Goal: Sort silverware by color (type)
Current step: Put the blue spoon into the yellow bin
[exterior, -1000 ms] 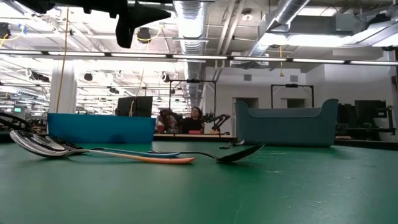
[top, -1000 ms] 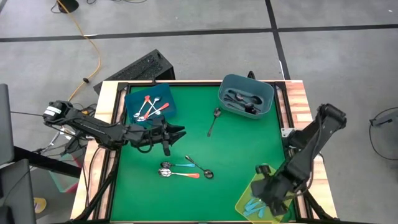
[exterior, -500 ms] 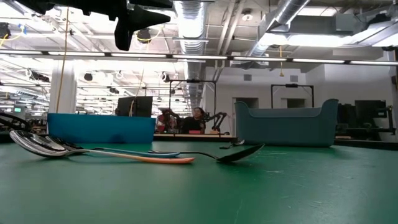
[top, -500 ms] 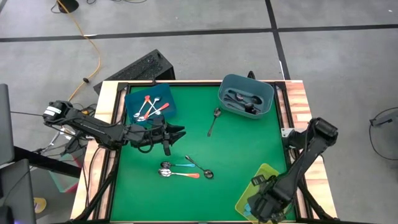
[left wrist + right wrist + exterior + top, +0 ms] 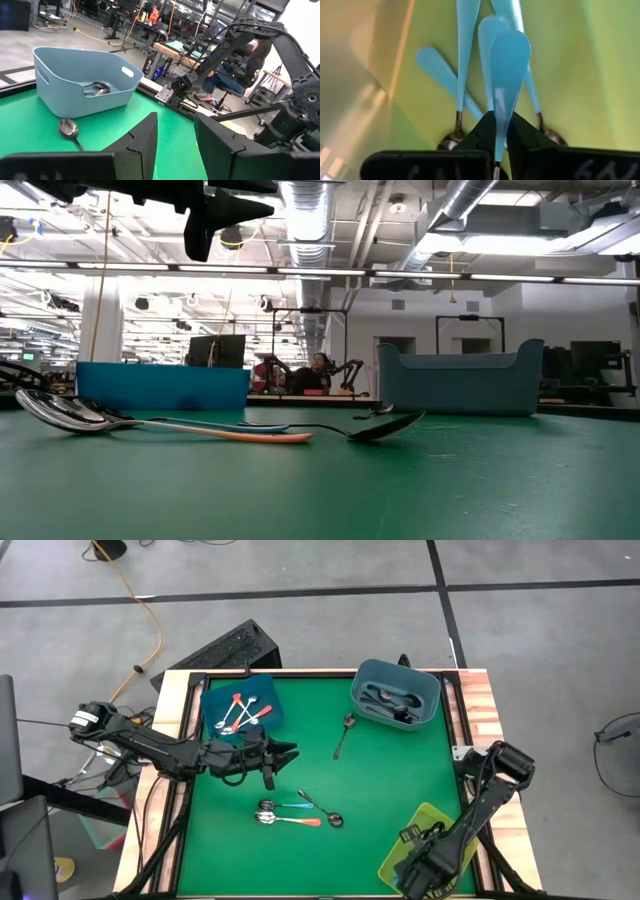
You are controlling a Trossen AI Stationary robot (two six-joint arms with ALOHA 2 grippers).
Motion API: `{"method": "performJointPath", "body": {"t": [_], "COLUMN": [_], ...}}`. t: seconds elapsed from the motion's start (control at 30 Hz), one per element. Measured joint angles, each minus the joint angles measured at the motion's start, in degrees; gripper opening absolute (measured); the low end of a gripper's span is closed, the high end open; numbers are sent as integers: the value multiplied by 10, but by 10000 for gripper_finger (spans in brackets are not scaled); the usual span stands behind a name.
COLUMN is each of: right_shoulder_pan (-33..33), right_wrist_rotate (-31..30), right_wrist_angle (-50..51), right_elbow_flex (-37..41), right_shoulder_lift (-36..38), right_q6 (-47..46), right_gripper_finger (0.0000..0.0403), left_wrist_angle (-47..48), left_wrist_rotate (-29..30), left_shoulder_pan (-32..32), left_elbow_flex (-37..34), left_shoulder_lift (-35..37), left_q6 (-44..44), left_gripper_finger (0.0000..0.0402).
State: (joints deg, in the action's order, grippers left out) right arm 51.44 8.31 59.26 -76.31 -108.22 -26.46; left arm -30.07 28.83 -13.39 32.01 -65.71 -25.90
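Green felt covers the counter (image 5: 390,780). High view: left gripper (image 5: 287,752) hangs over the mat left of centre, fingers parted, nothing between them. Blue bin (image 5: 243,706) at the far-left corner holds orange-red-handled spoons (image 5: 244,713). Grey-blue bin (image 5: 396,696) at the far right holds dark spoons (image 5: 390,702). One dark-handled spoon (image 5: 344,734) lies on the mat just beside that bin. Three spoons lie in a cluster near mid-mat: an orange-red-handled spoon (image 5: 292,821), a light-blue-handled spoon (image 5: 283,806), a dark spoon (image 5: 323,811). Right gripper (image 5: 418,878) is down in the yellow-green bin (image 5: 432,817) at the near-right corner; its fingers are hidden by the arm.

Low view: the cluster lies flat on the felt, the orange-red handle (image 5: 250,434) in front, the dark spoon's bowl (image 5: 384,426) pointing toward the grey-blue bin (image 5: 460,383). Blue bin (image 5: 163,387) stands behind at the other side. Left arm's gripper (image 5: 225,208) hangs high above the counter.

Left wrist view: both fingers (image 5: 145,140) stand apart and empty, facing the grey-blue bin (image 5: 82,82) and the lone spoon (image 5: 69,131) beside it.

Right wrist view: fingers (image 5: 485,132) pinch a light blue spoon handle (image 5: 507,70) close between them. More light-blue-handled spoons (image 5: 462,60) lie on the yellow-green bin floor (image 5: 570,85) beneath.
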Motion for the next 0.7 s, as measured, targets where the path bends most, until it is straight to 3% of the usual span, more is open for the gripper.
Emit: {"method": "performJointPath", "body": {"t": [0.7], "right_shoulder_pan": [-2], "right_wrist_rotate": [-22], "right_wrist_angle": [-33], "right_elbow_flex": [6], "right_shoulder_lift": [1], "right_q6": [-10], "right_gripper_finger": [65], "left_wrist_angle": [24], "left_wrist_rotate": [1], "left_shoulder_pan": [0], "left_elbow_flex": [0], "left_shoulder_lift": [0], "left_q6": [-7], "left_gripper_finger": [114]}}
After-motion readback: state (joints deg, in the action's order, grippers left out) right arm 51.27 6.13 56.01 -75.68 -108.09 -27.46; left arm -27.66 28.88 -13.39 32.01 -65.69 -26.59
